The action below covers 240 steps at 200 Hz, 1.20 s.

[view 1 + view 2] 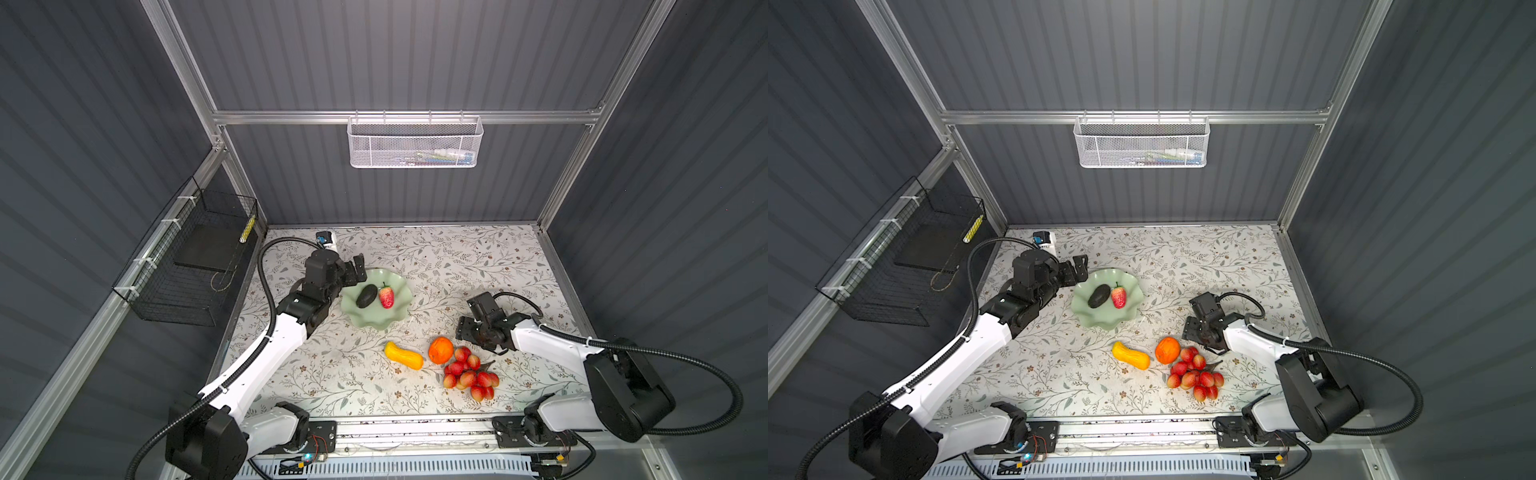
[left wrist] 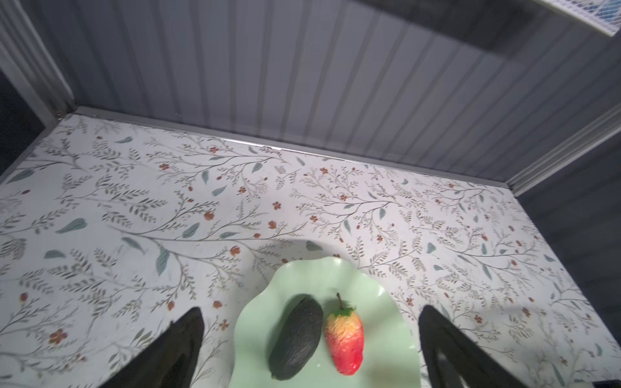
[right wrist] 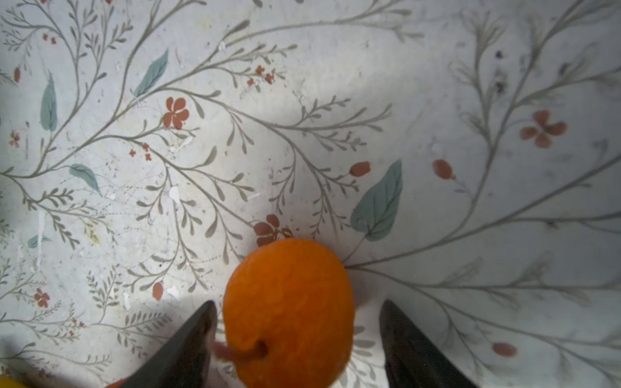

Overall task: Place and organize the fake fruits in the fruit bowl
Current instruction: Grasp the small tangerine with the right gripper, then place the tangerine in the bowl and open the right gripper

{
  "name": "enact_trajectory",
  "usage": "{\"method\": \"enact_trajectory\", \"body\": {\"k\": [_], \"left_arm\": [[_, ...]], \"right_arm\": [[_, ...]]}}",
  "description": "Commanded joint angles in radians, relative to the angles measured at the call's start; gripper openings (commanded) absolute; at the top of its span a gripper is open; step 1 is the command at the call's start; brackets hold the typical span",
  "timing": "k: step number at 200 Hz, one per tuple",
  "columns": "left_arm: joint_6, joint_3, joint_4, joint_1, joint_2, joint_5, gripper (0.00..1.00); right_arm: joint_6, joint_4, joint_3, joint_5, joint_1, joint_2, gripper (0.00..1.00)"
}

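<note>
The pale green fruit bowl (image 1: pixel 390 322) (image 1: pixel 1108 322) (image 2: pixel 379 302) holds a dark avocado (image 1: pixel 366 296) (image 2: pixel 297 339) and a red strawberry (image 1: pixel 386 297) (image 2: pixel 344 342) lying side by side. My left gripper (image 1: pixel 355 270) (image 2: pixel 311 310) hangs open and empty over the bowl's left rim. A yellow squash (image 1: pixel 403 355), a large orange (image 1: pixel 440 350) and red grapes (image 1: pixel 469 374) lie on the table. My right gripper (image 1: pixel 461 332) (image 3: pixel 298 302) is open and straddles a small tangerine (image 3: pixel 289 275). One finger is at the tangerine's stem side and the other stands apart. The gripper hides the tangerine in both top views.
A white mesh basket (image 1: pixel 415 143) hangs on the back wall. A black wire basket (image 1: pixel 187 257) is fixed to the left wall. A small blue-and-white object (image 1: pixel 325 239) is part of my left gripper. Grey walls enclose three sides of the table.
</note>
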Motion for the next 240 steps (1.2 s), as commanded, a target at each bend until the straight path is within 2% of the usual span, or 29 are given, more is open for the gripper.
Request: {"method": "enact_trajectory", "body": {"k": [1,56,86,112,134,167,202,240], "left_arm": [[-0.053,-0.048,-0.008,0.002,-0.044,-0.089,1.0],[-0.094,-0.099,-0.03,0.002,-0.077,-0.116,1.0],[-0.093,-0.116,-0.033,0.002,-0.088,-0.126,1.0],[-0.103,-0.132,-0.052,0.002,-0.107,-0.138,1.0],[-0.11,-0.146,-0.076,0.002,-0.133,-0.149,1.0],[-0.108,-0.163,-0.125,0.002,-0.202,-0.184,1.0],[-0.099,-0.184,-0.147,0.002,-0.276,-0.213,1.0],[-0.11,-0.198,-0.167,0.003,-0.305,-0.227,1.0]], "right_arm": [[-0.015,0.034,0.025,0.021,0.004,0.028,0.71],[-0.087,0.013,0.08,0.056,0.006,0.031,0.44],[-0.153,-0.011,0.19,0.098,0.074,-0.005,0.38],[-0.183,-0.005,0.333,0.087,0.156,0.055,0.37],[-0.223,0.0,0.48,0.092,0.241,0.178,0.37],[-0.265,0.021,0.66,0.054,0.312,0.353,0.38],[-0.306,-0.017,0.813,0.045,0.338,0.532,0.39],[-0.33,-0.063,0.912,0.052,0.345,0.652,0.45]]}}
